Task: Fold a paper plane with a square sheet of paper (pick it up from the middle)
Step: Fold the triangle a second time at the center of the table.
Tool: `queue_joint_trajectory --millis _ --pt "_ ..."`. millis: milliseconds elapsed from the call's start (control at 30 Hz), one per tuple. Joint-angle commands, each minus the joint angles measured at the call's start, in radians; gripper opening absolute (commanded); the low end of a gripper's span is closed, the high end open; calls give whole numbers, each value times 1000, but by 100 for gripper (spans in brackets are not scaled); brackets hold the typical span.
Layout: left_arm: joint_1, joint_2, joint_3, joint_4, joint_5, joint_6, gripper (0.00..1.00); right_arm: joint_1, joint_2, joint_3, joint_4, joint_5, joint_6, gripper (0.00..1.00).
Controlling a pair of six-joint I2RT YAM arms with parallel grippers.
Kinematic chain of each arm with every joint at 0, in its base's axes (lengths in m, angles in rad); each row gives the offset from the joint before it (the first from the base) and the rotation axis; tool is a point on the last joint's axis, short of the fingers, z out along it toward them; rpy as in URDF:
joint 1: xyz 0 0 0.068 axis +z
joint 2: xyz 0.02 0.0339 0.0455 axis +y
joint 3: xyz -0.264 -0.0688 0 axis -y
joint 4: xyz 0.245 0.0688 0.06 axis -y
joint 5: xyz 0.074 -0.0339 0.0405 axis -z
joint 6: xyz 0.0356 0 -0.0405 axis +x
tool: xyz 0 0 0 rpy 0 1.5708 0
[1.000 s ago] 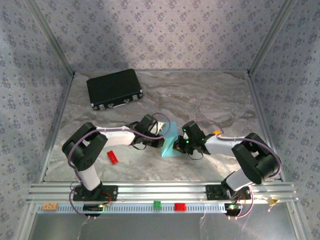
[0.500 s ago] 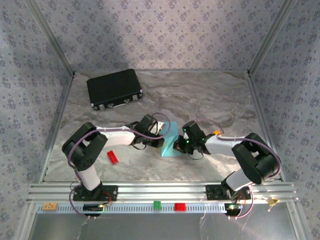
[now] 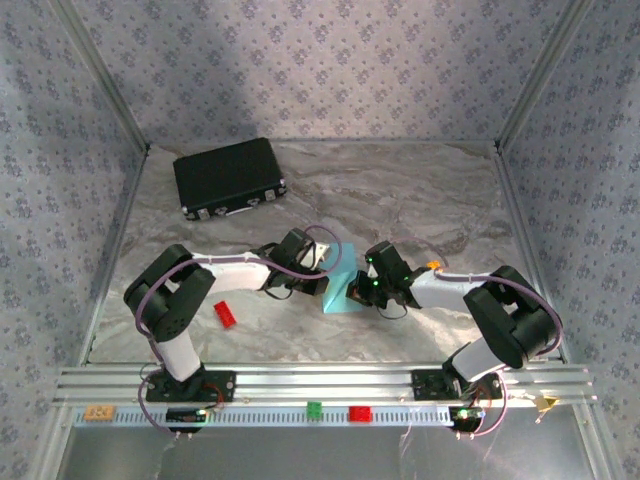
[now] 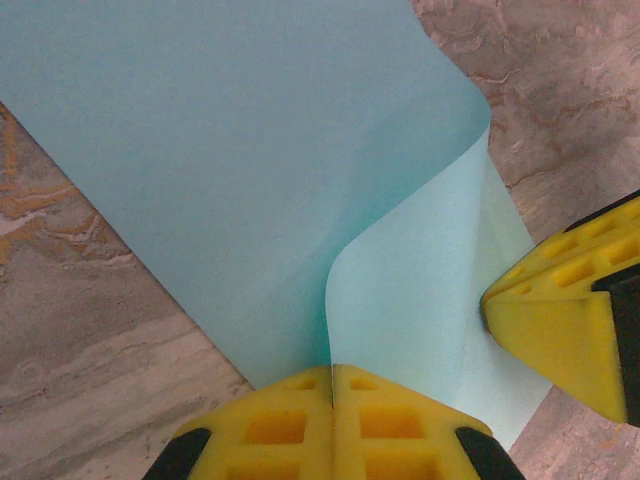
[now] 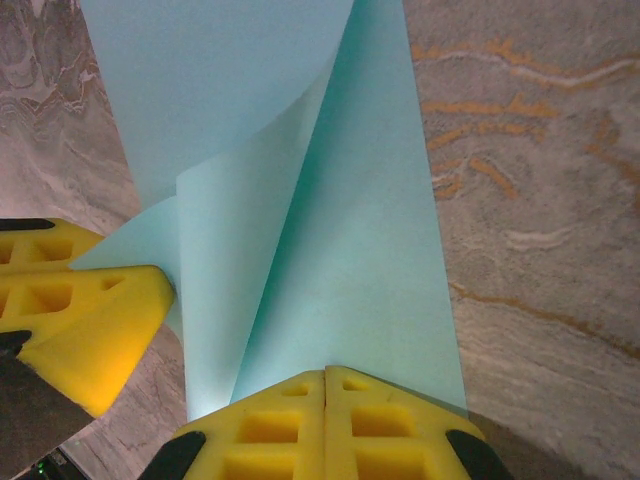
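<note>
Paper first: the light-blue sheet of paper (image 3: 338, 296) lies on the marbled table (image 3: 420, 200) in the middle of the workspace, right between the two wrists, well apart from the black case (image 3: 230, 177) at the far left and from the small red brick (image 3: 225, 314) beside the left arm. From the top camera its visible patch is longer from near to far than it is wide. The long axis runs away from the arm bases and leans slightly to the right at the far end. The near end looks broader and the far end narrower, so it reads as a wedge pointing toward the far wall.

The sheet is not flat. In the left wrist view one layer (image 4: 200, 150) rests on the table while a paler flap (image 4: 420, 290) curls up and over it, with a soft, rounded bend rather than a pressed crease. In the right wrist view the lifted layer (image 5: 250, 230) rises to a slanted edge above the flat part (image 5: 380, 250).

The left gripper (image 4: 332, 372) has its yellow fingers pressed together and pinches the paper at the foot of that curl. The right gripper (image 5: 326, 376) is likewise closed, clamped on the paper's edge. Each wrist camera catches the other arm's yellow fingers (image 4: 560, 320) touching the sheet from the side, so the two grips sit near each other.
</note>
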Motion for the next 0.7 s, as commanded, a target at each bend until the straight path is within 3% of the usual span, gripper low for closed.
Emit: queue_joint_trajectory --millis 0,667 --pt "5 22 35 -9 17 30 0 -8 9 -3 -68 19 -21 5" --pt "7 25 41 -40 -16 46 0 -8 15 -3 -71 17 -23 5"
